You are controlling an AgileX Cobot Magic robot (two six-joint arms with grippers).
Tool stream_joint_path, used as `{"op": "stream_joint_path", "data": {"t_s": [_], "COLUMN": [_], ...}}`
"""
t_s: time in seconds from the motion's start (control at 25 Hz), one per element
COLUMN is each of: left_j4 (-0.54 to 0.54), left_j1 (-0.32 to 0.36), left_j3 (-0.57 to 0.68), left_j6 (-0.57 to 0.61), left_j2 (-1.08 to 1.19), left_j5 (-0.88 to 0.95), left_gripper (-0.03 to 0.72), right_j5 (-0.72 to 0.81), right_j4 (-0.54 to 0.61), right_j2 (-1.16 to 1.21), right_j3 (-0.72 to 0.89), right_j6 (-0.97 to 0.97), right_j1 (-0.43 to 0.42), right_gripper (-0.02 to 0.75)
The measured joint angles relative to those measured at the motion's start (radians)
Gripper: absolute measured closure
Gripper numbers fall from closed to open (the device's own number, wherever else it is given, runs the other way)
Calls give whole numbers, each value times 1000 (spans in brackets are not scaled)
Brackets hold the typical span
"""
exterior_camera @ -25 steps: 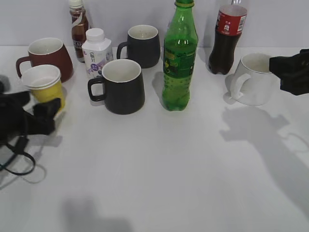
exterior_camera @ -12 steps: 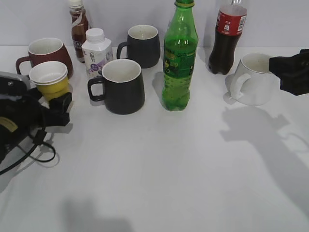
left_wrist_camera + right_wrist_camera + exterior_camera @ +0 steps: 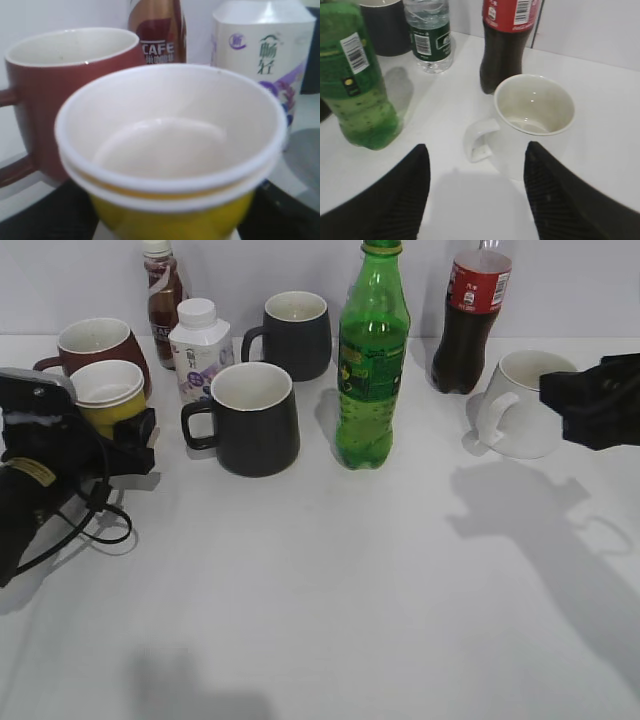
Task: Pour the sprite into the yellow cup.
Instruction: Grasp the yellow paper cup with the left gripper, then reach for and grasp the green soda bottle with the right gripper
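Left tool sits at the yellow cup, a finger on either side of its base; contact not resolvable, so I cannot tell if it grips. Cup looks like two nested, empty, standing just in front of the dark red mug. Likely being taken so it can be brought clear of the crowded mugs for pouring.

Right tool spread wide, holding nothing, near the white mug. Sprite bottle upright mid-table, untouched, cap on.
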Motion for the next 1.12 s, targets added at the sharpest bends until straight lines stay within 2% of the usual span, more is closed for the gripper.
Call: {"op": "stream_joint_path", "data": {"t_s": [0.24, 0.44, 0.56, 0.72, 0.92, 1.12], "left_j4": [12, 14, 9, 6, 24, 144], "left_j1": [2, 2, 2, 2, 2, 2], "left_j3": [-47, -52, -46, 28, 172, 292], "left_j6": [0, 0, 0, 0, 0, 0], "left_j2": [35, 35, 34, -14, -140, -267], "left_j5": [11, 11, 8, -8, -11, -12], "left_gripper": [115, 246, 319, 345, 353, 354], "right_j5": [0, 0, 0, -14, -168, -435], "right_j4": [0, -26, -45, -52, -53, -106], "right_j2": [1, 1, 2, 35, 159, 330], "right_j3": [0, 0, 0, 0, 0, 0], "right_j6": [0, 0, 0, 1, 12, 35], "right_j1": [38, 57, 96, 165, 202, 202], "right_gripper": [291, 291, 276, 214, 141, 133]}}
